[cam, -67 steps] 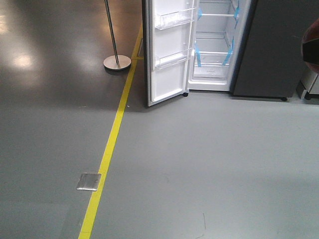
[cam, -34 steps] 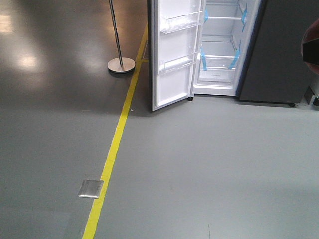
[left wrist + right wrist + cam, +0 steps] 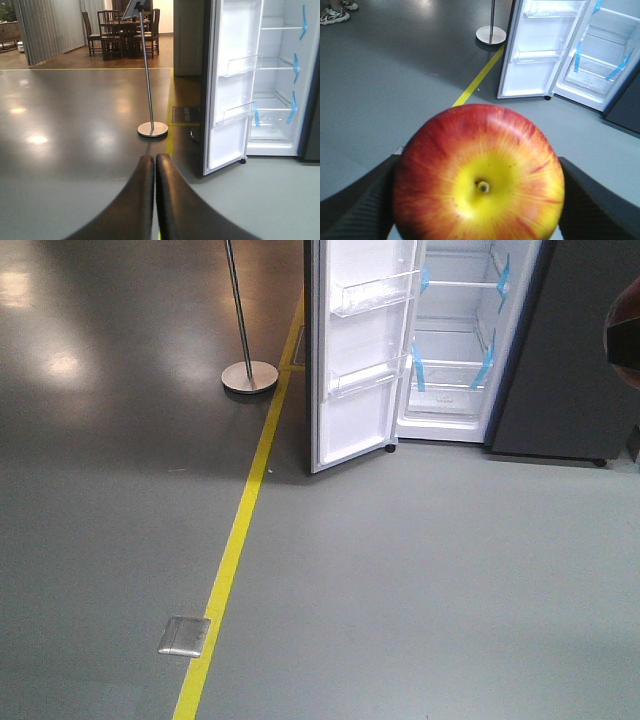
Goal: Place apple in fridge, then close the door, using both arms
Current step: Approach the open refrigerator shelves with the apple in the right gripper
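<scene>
Your right claw (image 3: 480, 200) clamps the apple (image 3: 479, 170), glossy red, yellow around its stem pit; left claw (image 3: 154, 159) pinched closed, empty; fridge (image 3: 455, 340) door (image 3: 360, 350) open; floor mat (image 3: 186, 114) print unreadable.

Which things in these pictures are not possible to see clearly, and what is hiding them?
Front view: the apple is only a blurred dark sliver, cut by the right edge.
Right wrist view: the apple hides the fingertips of the right gripper.
All views: the upper edge cuts off the top of the fridge.
</scene>
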`<state>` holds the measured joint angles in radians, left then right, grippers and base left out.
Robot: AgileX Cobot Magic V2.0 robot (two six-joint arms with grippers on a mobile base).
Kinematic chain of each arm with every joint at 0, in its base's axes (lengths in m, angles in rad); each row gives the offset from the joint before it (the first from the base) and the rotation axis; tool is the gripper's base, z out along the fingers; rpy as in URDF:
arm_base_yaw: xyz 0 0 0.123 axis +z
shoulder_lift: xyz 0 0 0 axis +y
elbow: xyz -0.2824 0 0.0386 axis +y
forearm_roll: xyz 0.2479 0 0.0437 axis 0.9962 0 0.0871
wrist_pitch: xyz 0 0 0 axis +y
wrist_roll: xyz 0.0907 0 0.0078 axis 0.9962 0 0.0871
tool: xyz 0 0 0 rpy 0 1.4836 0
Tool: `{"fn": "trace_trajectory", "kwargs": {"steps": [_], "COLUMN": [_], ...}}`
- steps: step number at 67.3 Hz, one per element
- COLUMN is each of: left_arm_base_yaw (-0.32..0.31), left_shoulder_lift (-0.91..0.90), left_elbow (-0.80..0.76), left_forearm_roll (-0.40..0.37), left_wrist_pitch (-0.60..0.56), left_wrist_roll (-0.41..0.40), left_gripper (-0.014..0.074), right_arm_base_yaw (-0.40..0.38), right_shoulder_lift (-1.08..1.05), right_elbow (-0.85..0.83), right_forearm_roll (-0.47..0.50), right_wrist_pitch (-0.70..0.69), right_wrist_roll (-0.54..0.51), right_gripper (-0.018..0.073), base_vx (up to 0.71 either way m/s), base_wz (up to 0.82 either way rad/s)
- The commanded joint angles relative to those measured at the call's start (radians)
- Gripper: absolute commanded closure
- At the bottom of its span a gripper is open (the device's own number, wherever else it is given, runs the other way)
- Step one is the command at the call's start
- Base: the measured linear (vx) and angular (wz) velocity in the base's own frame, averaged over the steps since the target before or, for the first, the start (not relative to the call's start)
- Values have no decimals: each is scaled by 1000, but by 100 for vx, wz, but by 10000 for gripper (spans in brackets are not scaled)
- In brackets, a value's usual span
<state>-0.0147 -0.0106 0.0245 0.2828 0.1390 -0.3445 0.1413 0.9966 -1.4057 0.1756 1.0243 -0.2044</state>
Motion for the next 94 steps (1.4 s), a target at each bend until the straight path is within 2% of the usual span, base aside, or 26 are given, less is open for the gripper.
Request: {"fn": "trace_trajectory", "kwargs": {"steps": [1,94], "left_arm_base_yaw": [-5,-5], "left_shoulder_lift": [-16,-16], "left_elbow": [-19,-19], "left_forearm_roll": [-3,-3], "left_wrist_pitch": [-68,-68], "left_wrist_roll": [-2,-2], "left_gripper": [603,603], "right_arm_base_yaw": [-3,-3], "right_shoulder_lift": [-10,-10], "right_elbow": [-22,-22], "right_forearm_roll": [5,5], "right_wrist_pitch": [-78,-78], "right_wrist_roll": [-7,-7], "right_gripper": [410,410], "base_vx": [12,10], "base_wz": [2,0]}}
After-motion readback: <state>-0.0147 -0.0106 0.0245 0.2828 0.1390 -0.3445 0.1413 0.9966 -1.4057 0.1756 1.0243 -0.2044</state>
